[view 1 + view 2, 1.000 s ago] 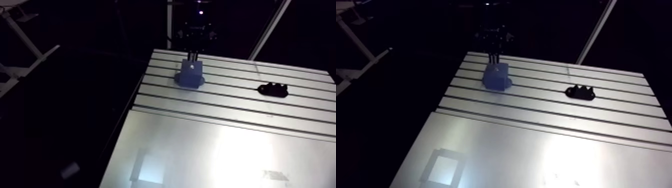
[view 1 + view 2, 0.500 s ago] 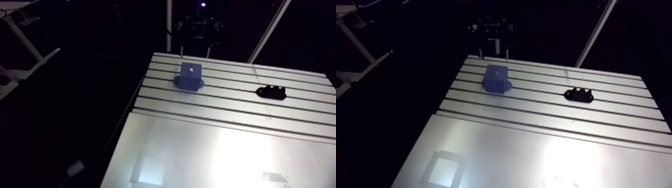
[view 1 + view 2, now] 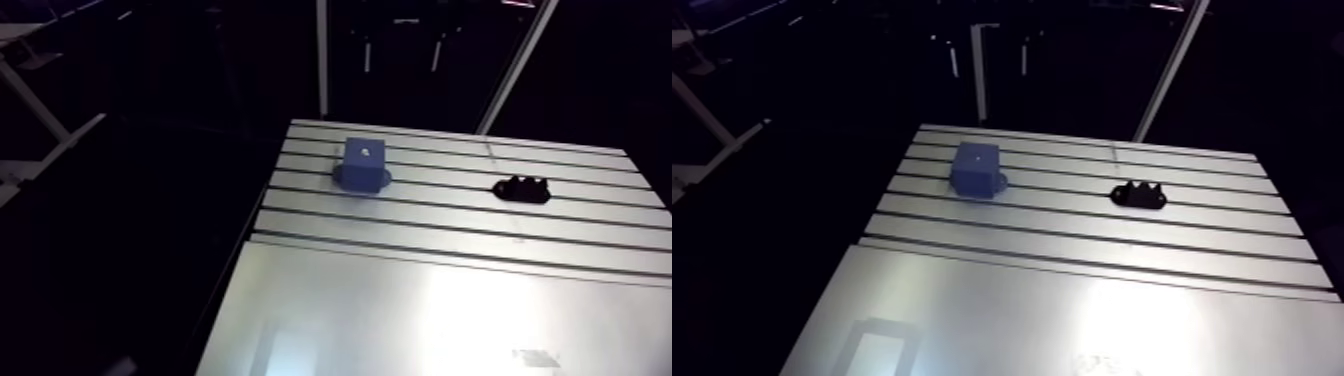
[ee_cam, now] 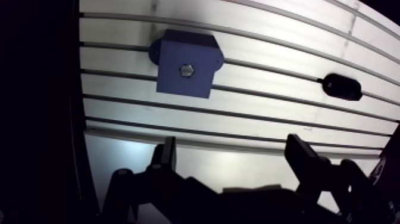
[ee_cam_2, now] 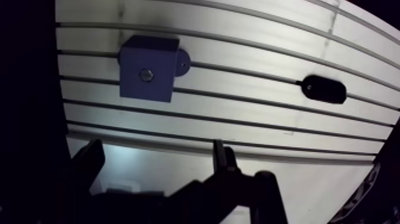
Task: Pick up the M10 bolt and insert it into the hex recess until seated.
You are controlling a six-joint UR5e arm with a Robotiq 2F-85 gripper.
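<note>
Now: M10 bolt [image 4: 187,70] in the blue block [image 4: 175,86], gripper [image 4: 231,146] spread and empty

The bolt shows as a small grey hex shape at the very centre of the block's top face. How deep it sits there cannot be told.

The block stands upright on the slotted table [image 4: 250,113], straddling one of the slots, with a rounded foot jutting out at its base. In the arm view it stands close to the table's side edge and toward the far end.

Well apart from the block, a black piece [image 4: 342,87] with a bumpy outline lies flat on the table, along the same band of slots.

In the wrist view the block lies ahead of the gripper and clear of it, more in line with one finger than the other. The two dark fingers [image 4: 163,158] stand wide apart, with only bare table showing between them. They grip nothing and touch neither the block nor the bolt.
</note>
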